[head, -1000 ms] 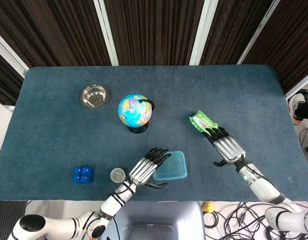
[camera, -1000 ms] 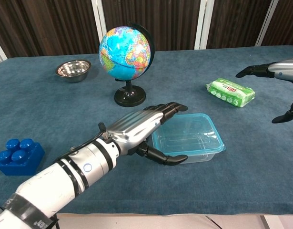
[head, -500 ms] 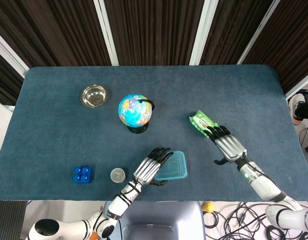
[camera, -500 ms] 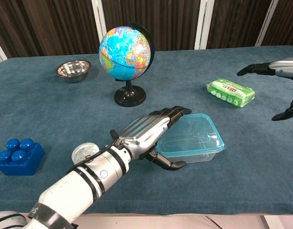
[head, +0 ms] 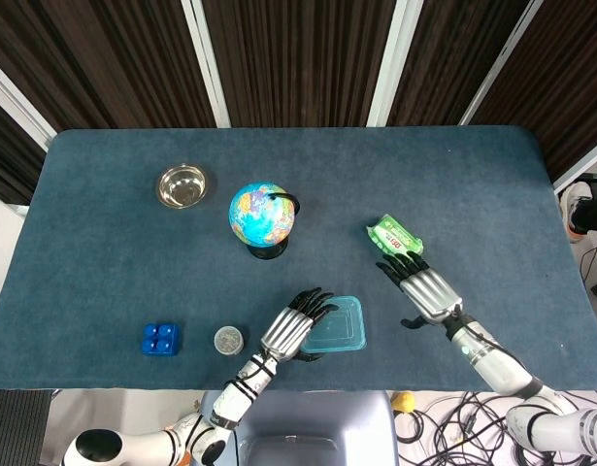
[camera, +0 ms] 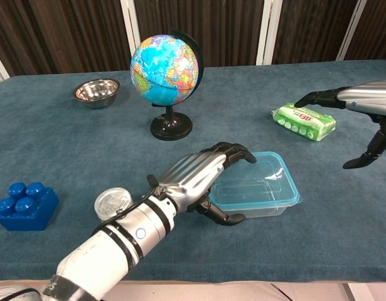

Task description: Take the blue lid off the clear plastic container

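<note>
Your left hand [camera: 199, 175] is at container's left edge, hiding it | lid [head: 335, 325] on | right hand [head: 421, 287] spread, holds nothing; forearm cut off in chest view

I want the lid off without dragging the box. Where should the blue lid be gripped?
Probably at the blue lid's raised rim on its free right edge, from the right hand's side: the lid lies flat, and the left hand already covers its left edge.

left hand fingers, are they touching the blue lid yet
Touching. In the chest view the left hand curls its fingers onto the blue lid's near-left edge.
</note>
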`<action>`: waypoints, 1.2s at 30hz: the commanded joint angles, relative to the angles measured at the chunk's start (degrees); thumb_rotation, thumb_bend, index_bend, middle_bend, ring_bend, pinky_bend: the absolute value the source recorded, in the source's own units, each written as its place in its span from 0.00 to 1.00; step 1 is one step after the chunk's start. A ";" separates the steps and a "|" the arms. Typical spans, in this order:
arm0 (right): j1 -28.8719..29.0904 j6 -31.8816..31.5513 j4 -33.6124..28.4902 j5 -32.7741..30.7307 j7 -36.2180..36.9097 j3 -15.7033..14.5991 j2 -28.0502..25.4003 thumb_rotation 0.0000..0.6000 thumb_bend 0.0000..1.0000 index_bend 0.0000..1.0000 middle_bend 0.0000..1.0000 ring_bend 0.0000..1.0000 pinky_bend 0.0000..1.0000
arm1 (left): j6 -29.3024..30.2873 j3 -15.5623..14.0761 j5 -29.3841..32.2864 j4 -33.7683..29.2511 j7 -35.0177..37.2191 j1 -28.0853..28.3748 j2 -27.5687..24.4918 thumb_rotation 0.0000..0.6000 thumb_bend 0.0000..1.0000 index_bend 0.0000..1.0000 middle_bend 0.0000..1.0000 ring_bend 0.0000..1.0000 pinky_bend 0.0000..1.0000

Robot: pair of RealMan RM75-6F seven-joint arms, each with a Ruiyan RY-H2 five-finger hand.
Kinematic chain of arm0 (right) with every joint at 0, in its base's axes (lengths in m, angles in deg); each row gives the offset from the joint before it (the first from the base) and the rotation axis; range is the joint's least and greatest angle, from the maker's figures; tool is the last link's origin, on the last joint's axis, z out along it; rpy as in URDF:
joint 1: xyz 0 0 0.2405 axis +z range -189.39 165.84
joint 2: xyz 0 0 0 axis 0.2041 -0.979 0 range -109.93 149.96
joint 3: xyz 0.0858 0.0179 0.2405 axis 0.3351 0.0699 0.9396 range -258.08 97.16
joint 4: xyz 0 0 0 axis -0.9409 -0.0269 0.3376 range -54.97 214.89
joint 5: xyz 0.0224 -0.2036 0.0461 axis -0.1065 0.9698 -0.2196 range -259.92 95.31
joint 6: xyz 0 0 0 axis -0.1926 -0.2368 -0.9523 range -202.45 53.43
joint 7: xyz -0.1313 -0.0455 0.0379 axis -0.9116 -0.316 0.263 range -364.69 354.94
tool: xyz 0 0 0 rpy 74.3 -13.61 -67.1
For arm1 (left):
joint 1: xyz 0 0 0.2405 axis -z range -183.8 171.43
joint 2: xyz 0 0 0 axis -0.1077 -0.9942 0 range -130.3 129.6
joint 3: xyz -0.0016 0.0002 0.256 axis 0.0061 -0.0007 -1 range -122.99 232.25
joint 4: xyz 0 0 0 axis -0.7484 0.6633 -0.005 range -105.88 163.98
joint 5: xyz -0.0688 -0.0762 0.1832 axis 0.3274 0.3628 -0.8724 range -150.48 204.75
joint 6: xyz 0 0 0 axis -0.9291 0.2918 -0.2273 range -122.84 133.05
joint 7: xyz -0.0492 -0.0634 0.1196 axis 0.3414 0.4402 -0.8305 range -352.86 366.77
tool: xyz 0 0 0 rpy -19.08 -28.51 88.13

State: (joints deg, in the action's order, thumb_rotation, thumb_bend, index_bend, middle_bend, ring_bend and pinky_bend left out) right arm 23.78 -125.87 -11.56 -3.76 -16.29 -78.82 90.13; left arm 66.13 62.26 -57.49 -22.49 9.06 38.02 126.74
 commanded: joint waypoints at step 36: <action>-1.52 -11.13 7.94 21.41 1.04 -6.90 12.92 1.00 0.22 0.43 0.00 0.00 0.00 | -2.02 -0.69 0.84 -6.49 -3.29 -1.77 -4.51 1.00 0.29 0.33 0.27 0.11 0.24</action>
State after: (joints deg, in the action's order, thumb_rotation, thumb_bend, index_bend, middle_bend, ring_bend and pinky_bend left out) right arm 22.28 -137.04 -3.75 17.75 -15.39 -85.80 102.93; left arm 64.11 61.59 -56.66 -28.92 5.77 36.30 122.30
